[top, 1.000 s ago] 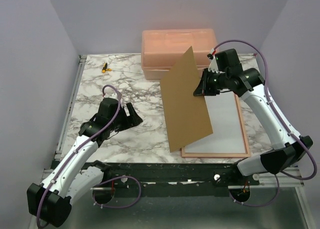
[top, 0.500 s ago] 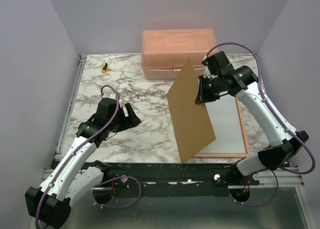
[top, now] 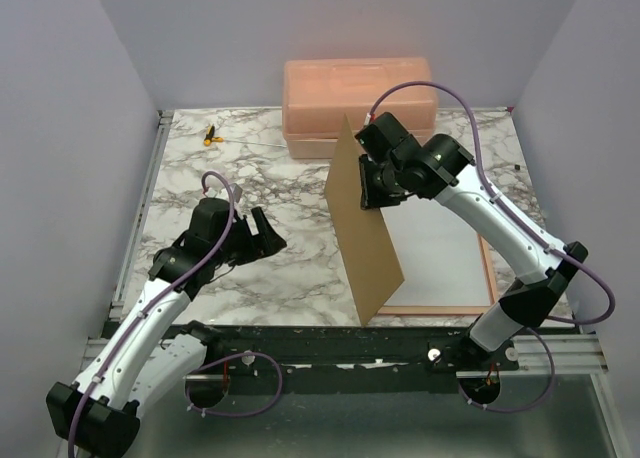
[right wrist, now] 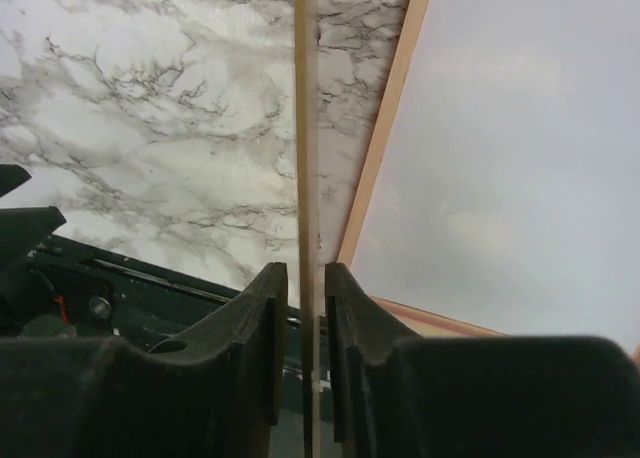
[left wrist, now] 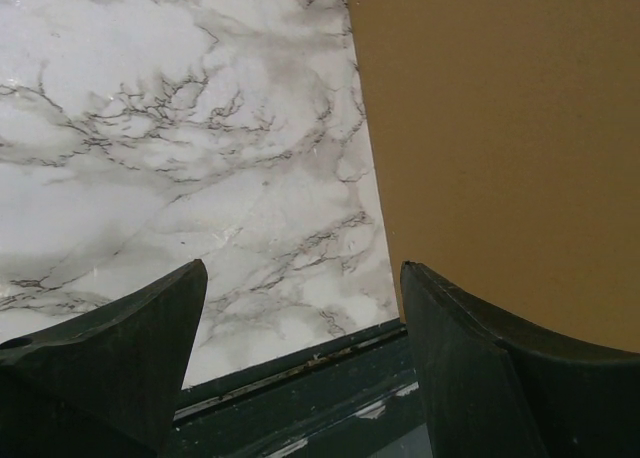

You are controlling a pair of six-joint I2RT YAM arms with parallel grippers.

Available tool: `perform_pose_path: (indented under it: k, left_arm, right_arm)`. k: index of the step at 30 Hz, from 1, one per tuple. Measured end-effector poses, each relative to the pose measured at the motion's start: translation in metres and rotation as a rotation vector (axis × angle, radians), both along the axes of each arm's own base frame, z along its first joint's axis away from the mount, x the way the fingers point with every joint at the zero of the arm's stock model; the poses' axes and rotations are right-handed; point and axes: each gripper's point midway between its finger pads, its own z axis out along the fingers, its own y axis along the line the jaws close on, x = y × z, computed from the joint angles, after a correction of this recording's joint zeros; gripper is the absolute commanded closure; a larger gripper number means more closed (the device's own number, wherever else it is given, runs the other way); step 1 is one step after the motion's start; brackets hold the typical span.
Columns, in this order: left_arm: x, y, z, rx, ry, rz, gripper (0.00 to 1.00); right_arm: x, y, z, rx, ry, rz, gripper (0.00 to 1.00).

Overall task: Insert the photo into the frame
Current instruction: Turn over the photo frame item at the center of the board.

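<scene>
Step in hand, as judged: handling of the back panel, with the frame open. The right fingers straddle the upper edge of the backing board, one finger close on each side. Whether they are clamped on it or just clear of it cannot be told. Below these fingers the board stands nearly upright on the surface. The frame lies flat just to their right. Inside it lies a pale matte sheet, apparently the photo with its white back upward. The left fingers stand wide apart with nothing between them. The board is ahead of them and to their right. The next move calls for controlled tipping of the board, so that its lower edge does not skid. The board is thin, rigid, brown and flat. The frame has a slim pinkish wooden border. The surface is glossy veined marble.
</scene>
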Motion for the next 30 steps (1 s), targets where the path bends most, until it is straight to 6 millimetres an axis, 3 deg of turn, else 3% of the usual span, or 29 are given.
perform_pose_path:
  k: [4,9,14,22,30]
  left_arm:
    - [-0.003,-0.006,0.008,-0.042,-0.012,-0.023,0.18]
    - [-0.007,-0.014,0.014,-0.09,-0.007,-0.05,0.16]
    - [-0.01,-0.027,0.03,-0.179,-0.025,-0.087,0.12]
    - [-0.014,-0.047,0.063,-0.336,-0.063,-0.144,0.06]
    - [-0.018,-0.065,0.118,-0.527,-0.174,-0.226,0.01]
  right_arm:
    - [-0.003,0.004,0.0,0.003,0.002,-0.002,0.42]
    - [-0.005,0.011,0.003,0.029,0.0,0.013,0.35]
    - [-0.012,0.031,0.018,0.157,-0.009,0.078,0.29]
    - [-0.033,0.061,0.051,0.384,-0.021,0.211,0.28]
    - [-0.047,0.083,0.035,0.476,0.059,0.289,0.24]
